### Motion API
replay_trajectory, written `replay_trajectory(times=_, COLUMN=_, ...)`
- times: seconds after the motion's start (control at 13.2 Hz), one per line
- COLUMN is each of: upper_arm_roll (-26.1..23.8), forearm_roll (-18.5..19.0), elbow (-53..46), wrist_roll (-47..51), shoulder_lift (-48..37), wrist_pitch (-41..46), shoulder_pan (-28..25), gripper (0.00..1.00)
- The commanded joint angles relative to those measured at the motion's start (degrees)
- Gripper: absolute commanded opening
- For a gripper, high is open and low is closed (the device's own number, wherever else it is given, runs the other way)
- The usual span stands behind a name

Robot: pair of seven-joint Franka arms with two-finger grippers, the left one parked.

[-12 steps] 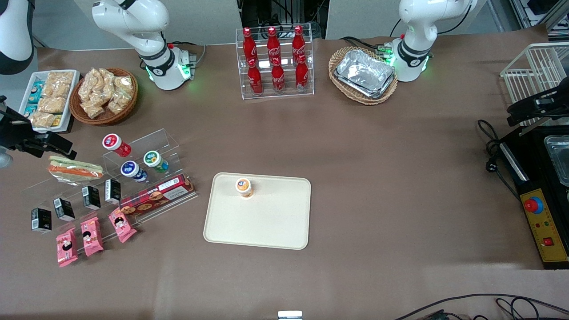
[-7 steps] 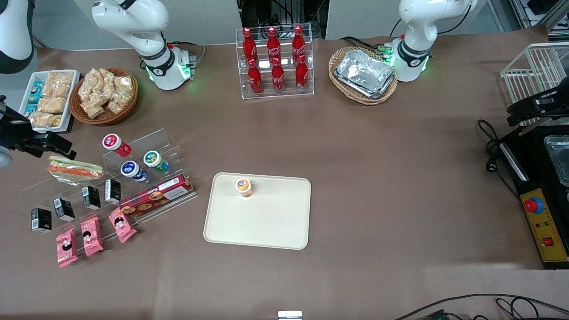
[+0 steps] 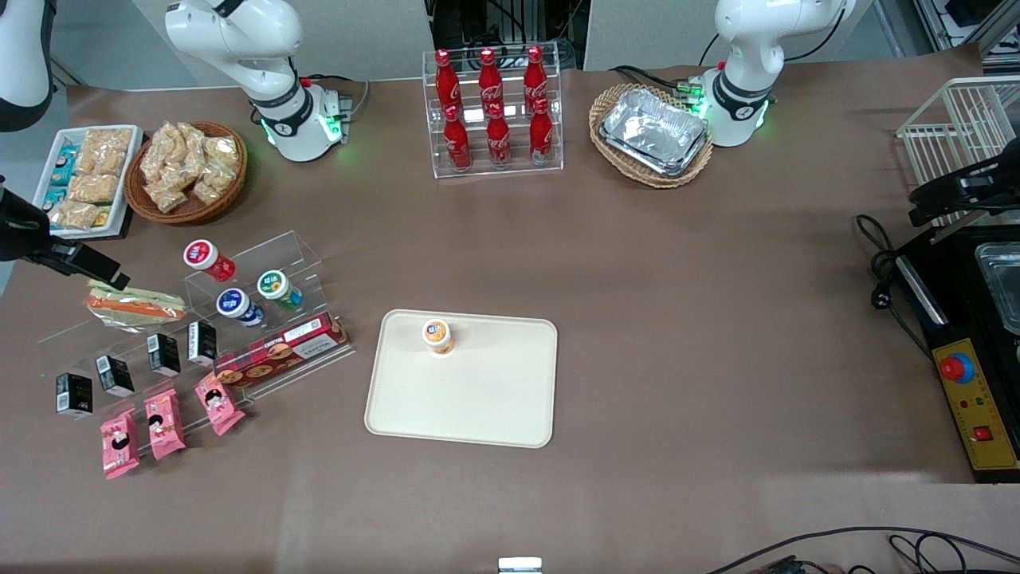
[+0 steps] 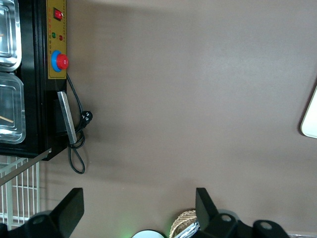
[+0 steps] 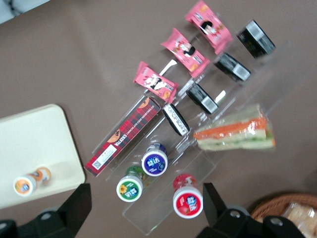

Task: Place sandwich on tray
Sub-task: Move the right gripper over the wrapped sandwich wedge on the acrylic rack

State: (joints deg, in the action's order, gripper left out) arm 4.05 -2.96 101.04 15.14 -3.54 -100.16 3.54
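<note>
A: Where does the sandwich (image 3: 134, 307) lie?

B: On the clear stand (image 3: 191, 319) toward the working arm's end of the table, well apart from the tray (image 3: 478, 399); the front view shows both whole, with the gripper (image 3: 100, 271) high above the sandwich's end and not touching it.

A: What does the right wrist view add?

B: It looks down on the sandwich (image 5: 237, 133), showing its orange stripe and green filling; the two fingers (image 5: 210, 203) stand wide apart with nothing between them, so the gripper (image 5: 146, 198) is released; only a corner of the tray (image 5: 44, 144) shows there, bearing an orange-capped bottle (image 5: 29, 181).

A: And the left wrist view?

B: Only an edge of the tray (image 4: 311, 119); the sandwich does not appear in it.

A: What lies by the sandwich?

B: Three capped bottles (image 5: 156, 161), a red box (image 5: 124, 136), black cartons (image 5: 233, 67) and pink packets (image 5: 185, 49), all on or beside the stand.
</note>
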Motion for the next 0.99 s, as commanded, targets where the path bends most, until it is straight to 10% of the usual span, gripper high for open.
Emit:
replay_trajectory(times=0.0, upper_arm_roll=1.5, forearm_roll=0.1, elbow=-2.4, wrist_roll=13.4, shoulder_lift=1.0, wrist_pitch=2.3, shoulder_pan=0.2, gripper=1.00)
replay_trajectory(times=0.91, upper_arm_roll=3.9, forearm_roll=2.1, elbow=-1.7, wrist_roll=50.8, shoulder_lift=5.0, wrist_pitch=6.2, shoulder_pan=3.5, gripper=1.00)
